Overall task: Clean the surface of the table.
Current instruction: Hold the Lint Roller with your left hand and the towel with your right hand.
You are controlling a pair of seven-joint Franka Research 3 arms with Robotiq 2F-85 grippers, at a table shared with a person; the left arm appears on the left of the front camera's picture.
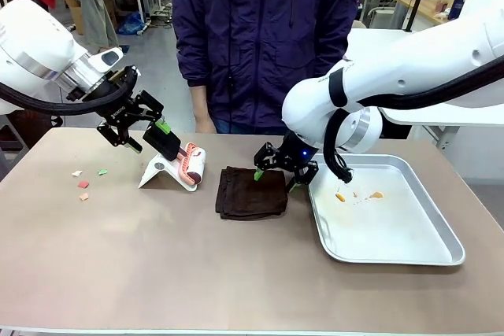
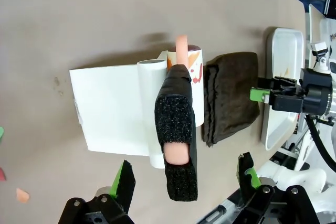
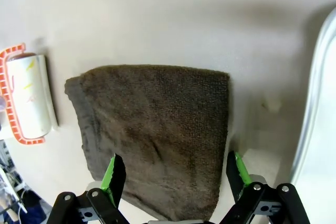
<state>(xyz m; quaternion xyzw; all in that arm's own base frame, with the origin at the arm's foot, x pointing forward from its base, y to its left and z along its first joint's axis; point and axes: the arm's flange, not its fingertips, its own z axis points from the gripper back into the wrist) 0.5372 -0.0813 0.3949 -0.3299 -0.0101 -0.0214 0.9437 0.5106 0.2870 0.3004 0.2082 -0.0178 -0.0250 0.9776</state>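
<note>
— Where does the surface (image 1: 197, 273) lie, and how much of it is free?
— It spans the whole lower frame of the front view. A wide bare band runs along its bottom edge. Small paper scraps (image 1: 83, 185) lie at middle left, near the left edge.
— And the left jaws?
— They are spread wide and hold nothing. In the left wrist view their fingers (image 2: 124, 181) straddle the black foam handle (image 2: 176, 129) of the lint roller (image 1: 193, 164), apart from it on both sides. The roller rests on a white stand (image 1: 160, 172).
— The right jaws?
— They too are wide apart and hold nothing, poised over the right edge of the dark folded cloth (image 1: 250, 193) at centre. A narrow strip of surface separates the cloth from the roller on its left. Another strip separates it from the metal tray (image 1: 394, 230) at lower right, which reaches close to the surface's right edge.
— The far edge?
— A person (image 1: 264, 37) stands against it, top centre.
</note>
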